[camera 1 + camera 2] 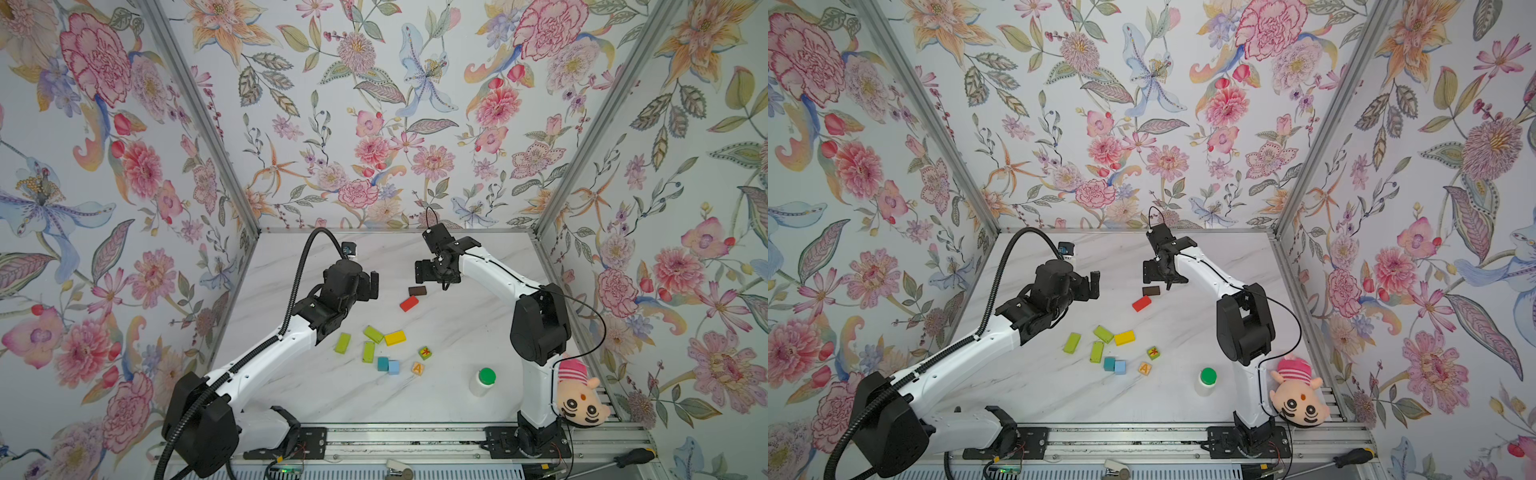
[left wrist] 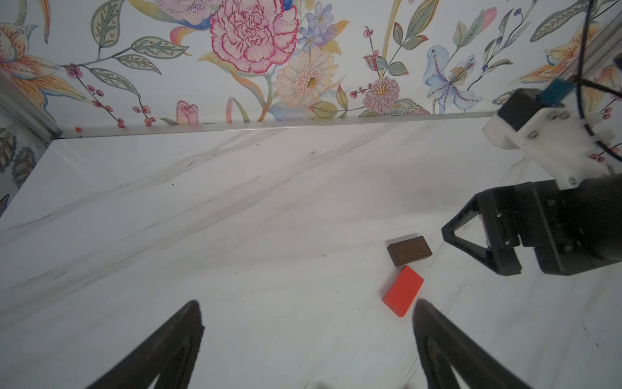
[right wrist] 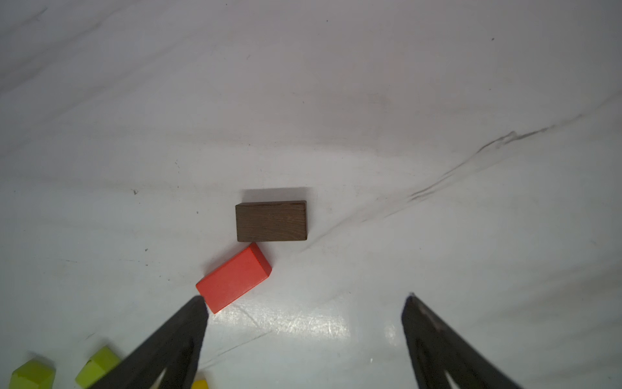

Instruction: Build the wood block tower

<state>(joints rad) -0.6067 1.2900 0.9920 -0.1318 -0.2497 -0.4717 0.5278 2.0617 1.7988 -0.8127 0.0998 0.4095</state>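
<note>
Ten wood blocks (image 1: 395,338) lie flat on the table (image 1: 457,328), none stacked, so the tower is not yet begun. At the back the brown block (image 3: 271,221) and red block (image 3: 234,278) sit corner to edge, well apart from the rest. I judge them the base pair. My right gripper (image 3: 304,303) hovers over them, jaws spread and empty, ready to pick. My left gripper (image 2: 308,313) waits nearby, equally wide and holding nothing.

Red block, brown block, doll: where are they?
red block (image 3: 234,278), right wrist view, middle of its top face.
brown block (image 3: 271,221), right wrist view, middle of its top face.
doll (image 1: 582,405), in a top view, its face.
</note>
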